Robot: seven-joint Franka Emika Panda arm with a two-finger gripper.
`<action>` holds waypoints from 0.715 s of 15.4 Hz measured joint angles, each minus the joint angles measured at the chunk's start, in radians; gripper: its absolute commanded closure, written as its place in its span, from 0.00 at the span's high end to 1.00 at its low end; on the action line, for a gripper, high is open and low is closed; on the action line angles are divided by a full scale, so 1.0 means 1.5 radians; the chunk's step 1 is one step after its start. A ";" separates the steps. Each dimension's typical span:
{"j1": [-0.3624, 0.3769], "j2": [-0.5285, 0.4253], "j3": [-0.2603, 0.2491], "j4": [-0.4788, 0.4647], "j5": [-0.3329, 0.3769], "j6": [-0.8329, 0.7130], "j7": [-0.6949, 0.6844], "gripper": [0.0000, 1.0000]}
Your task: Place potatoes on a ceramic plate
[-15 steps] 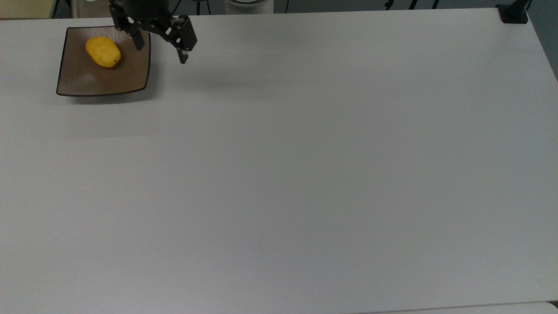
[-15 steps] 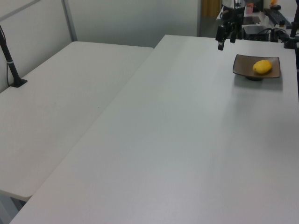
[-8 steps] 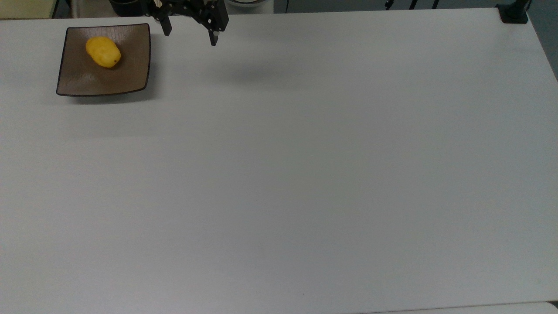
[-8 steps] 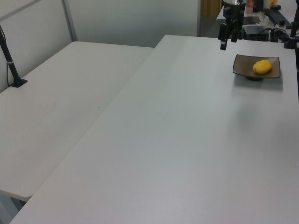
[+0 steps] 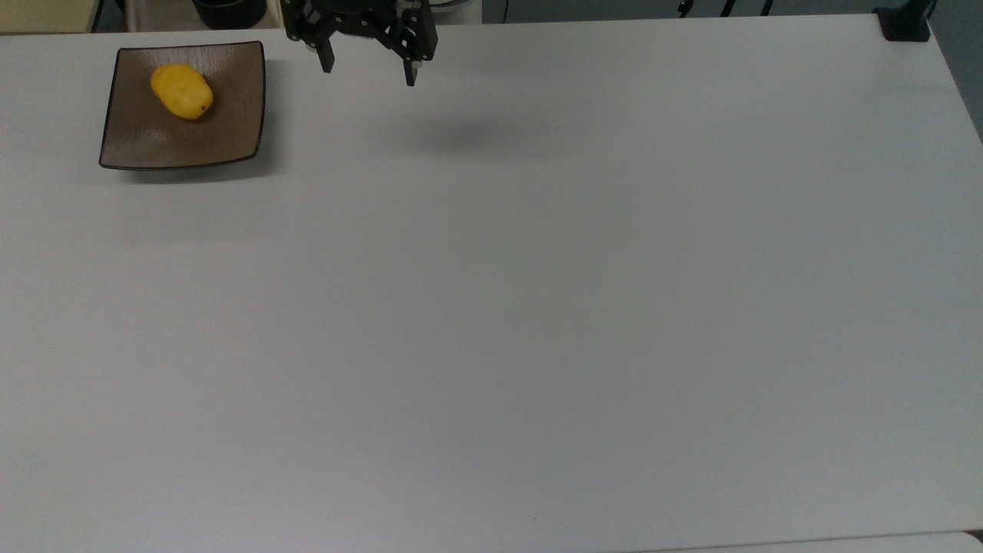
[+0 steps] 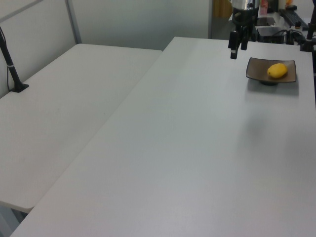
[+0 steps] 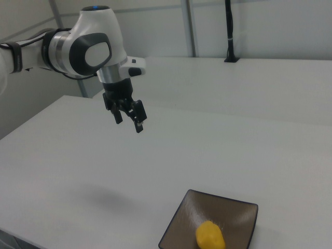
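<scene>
Across white table (image 5: 537, 307): ceramic plate (image 5: 223, 130) at the top view's far left corner. Gripper (image 5: 369, 71) aloft beside it, spread wide, empty. One potato lay on plate; task seemingly finished.

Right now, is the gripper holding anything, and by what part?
Nothing. The gripper is open and empty above the table; the potato lies on the plate.
</scene>
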 measured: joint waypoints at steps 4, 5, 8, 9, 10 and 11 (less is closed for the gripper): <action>0.031 -0.002 0.004 0.001 0.004 0.000 0.000 1.00; 0.035 -0.002 0.008 0.001 0.004 0.000 0.001 1.00; 0.039 -0.002 0.013 0.001 0.004 0.000 0.002 1.00; 0.039 -0.002 0.012 0.001 0.004 0.000 0.002 1.00; 0.038 -0.002 0.012 0.003 0.004 0.000 0.002 1.00; 0.038 -0.002 0.012 0.008 0.004 0.000 0.002 1.00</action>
